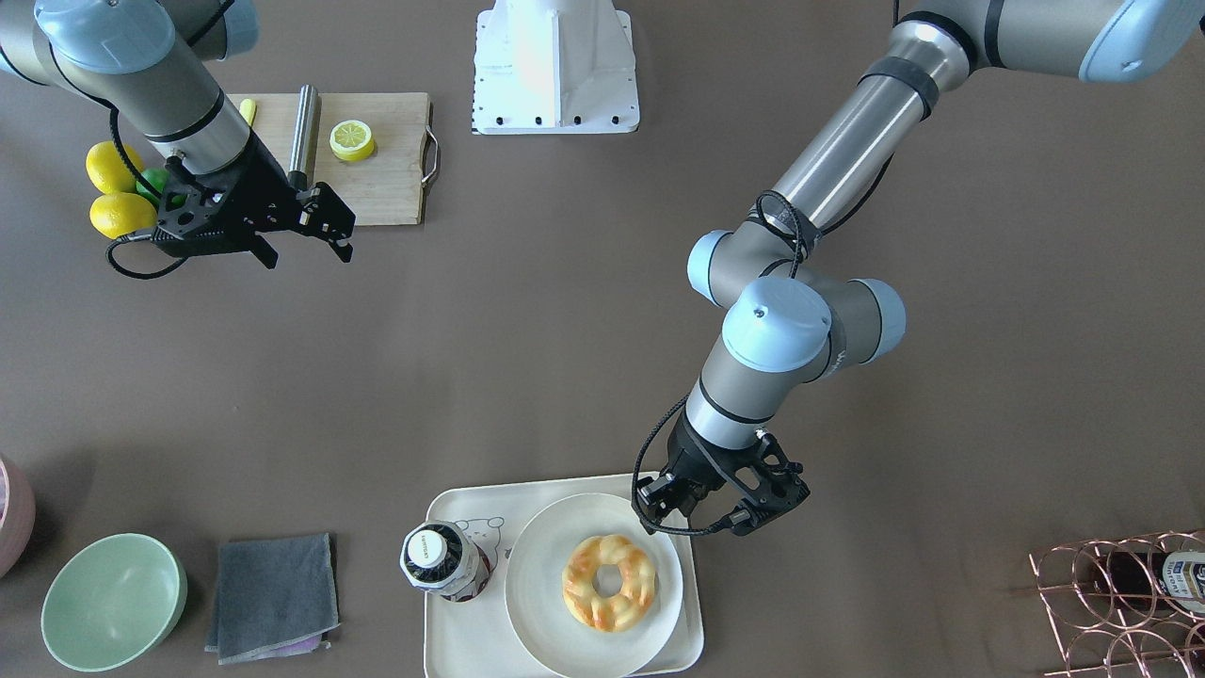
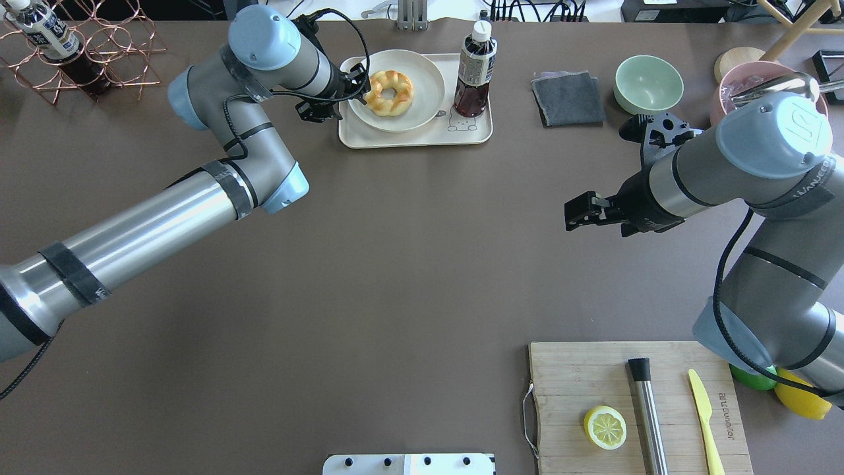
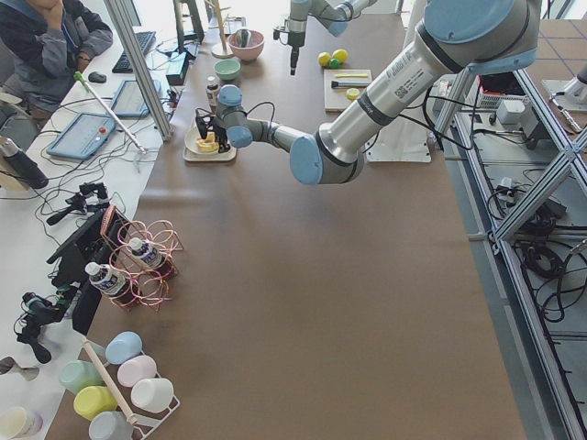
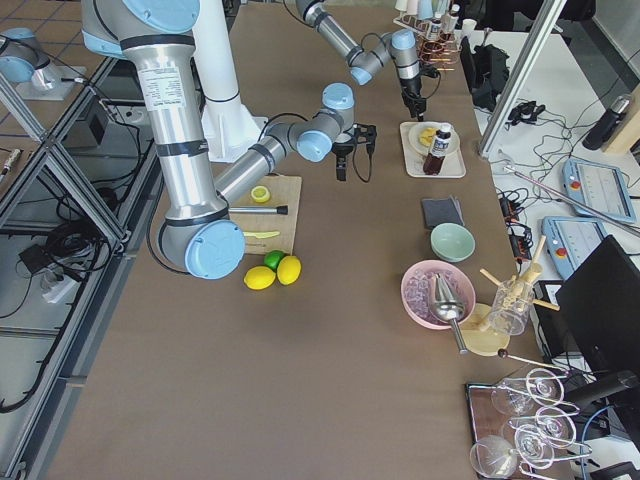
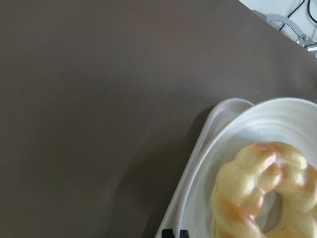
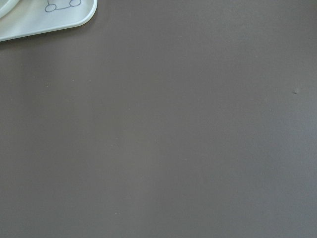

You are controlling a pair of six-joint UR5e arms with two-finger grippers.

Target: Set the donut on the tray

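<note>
The donut point(image 1: 609, 581), a golden braided ring, lies on a round white plate point(image 1: 537, 574) that sits on the cream tray point(image 1: 452, 640). It also shows in the overhead view point(image 2: 390, 93) and the left wrist view point(image 5: 262, 193). My left gripper point(image 1: 650, 497) hovers at the plate's rim beside the donut, apart from it. Its fingertips point(image 5: 168, 233) look close together and empty. My right gripper point(image 1: 306, 252) is open and empty above bare table near the cutting board, far from the tray.
A dark drink bottle point(image 1: 442, 563) stands on the tray next to the plate. A grey cloth point(image 1: 273, 595) and a green bowl point(image 1: 113, 600) lie beside the tray. A cutting board point(image 2: 633, 409) holds a lemon half, rod and knife. A copper wire rack point(image 2: 72, 53) stands at the far corner.
</note>
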